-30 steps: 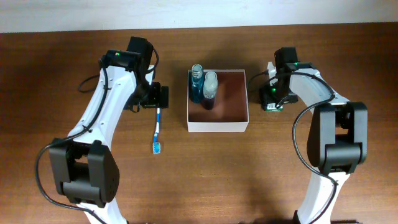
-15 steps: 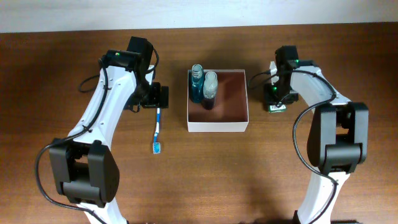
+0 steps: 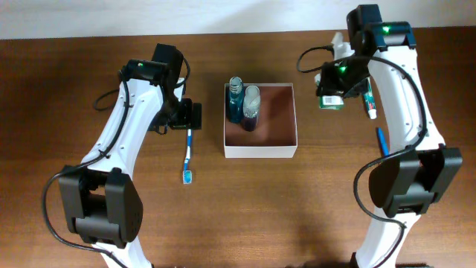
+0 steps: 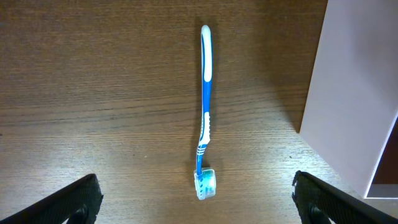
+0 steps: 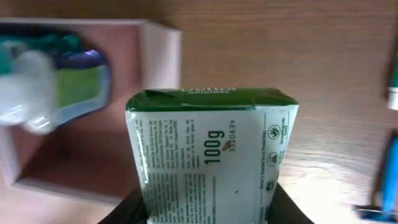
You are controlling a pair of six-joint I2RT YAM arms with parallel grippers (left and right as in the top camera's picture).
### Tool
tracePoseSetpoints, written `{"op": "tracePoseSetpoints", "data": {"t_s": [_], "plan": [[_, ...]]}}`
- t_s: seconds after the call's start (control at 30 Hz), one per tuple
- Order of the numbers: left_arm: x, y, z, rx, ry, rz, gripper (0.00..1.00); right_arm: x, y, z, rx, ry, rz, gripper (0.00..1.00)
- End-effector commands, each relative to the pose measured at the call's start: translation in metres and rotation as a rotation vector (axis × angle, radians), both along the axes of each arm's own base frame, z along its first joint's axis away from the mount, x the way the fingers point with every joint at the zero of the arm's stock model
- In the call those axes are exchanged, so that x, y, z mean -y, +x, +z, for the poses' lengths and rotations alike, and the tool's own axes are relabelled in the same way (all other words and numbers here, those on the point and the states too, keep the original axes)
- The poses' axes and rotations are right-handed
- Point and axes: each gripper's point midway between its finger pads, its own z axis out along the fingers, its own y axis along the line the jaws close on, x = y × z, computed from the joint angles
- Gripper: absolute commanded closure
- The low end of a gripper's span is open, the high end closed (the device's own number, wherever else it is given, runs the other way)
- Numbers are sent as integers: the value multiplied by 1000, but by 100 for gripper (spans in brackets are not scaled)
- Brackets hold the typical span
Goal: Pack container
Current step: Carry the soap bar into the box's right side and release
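Observation:
The container (image 3: 260, 149) is a square white-walled box with a reddish-brown inside at the table's middle; its wall also shows in the left wrist view (image 4: 354, 93) and its corner in the right wrist view (image 5: 158, 46). Two bottles (image 3: 244, 104) stand in its left part. My right gripper (image 3: 332, 95) is shut on the green soap packet (image 5: 208, 155) and holds it lifted, to the right of the box. My left gripper (image 3: 192, 115) is open above the handle end of a blue toothbrush (image 4: 204, 118) lying left of the box.
A toothpaste tube (image 3: 369, 103) and a blue razor (image 3: 381, 140) lie on the wood to the right of the box. The razor's edge shows in the right wrist view (image 5: 380, 186).
My right gripper has lifted the green soap packet off the table and risen toward the back right, uncovering the tube and razor. The left arm has not moved.

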Motion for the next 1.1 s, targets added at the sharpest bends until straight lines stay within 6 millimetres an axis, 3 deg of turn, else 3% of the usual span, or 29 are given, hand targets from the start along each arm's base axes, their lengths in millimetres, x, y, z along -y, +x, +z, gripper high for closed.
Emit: {"op": "tracePoseSetpoints", "data": {"t_s": [0.0,0.27,0.53,0.83,1.07], "plan": [[0,-1,4,12,-2,-1,1,-38,-8,10,1,82,61,64],[0,-1,4,12,-2,-2,1,-81,-2,4,38,96,92,60],[0,-1,4,12,-2,-2,1,-95,1,-23,32,104,88,60],[0,-1,4,12,-2,-1,1,-105,-2,-41,26,103,112,52],[0,-1,4,12,-2,-2,1,-105,-1,-42,28,103,112,16]]}}
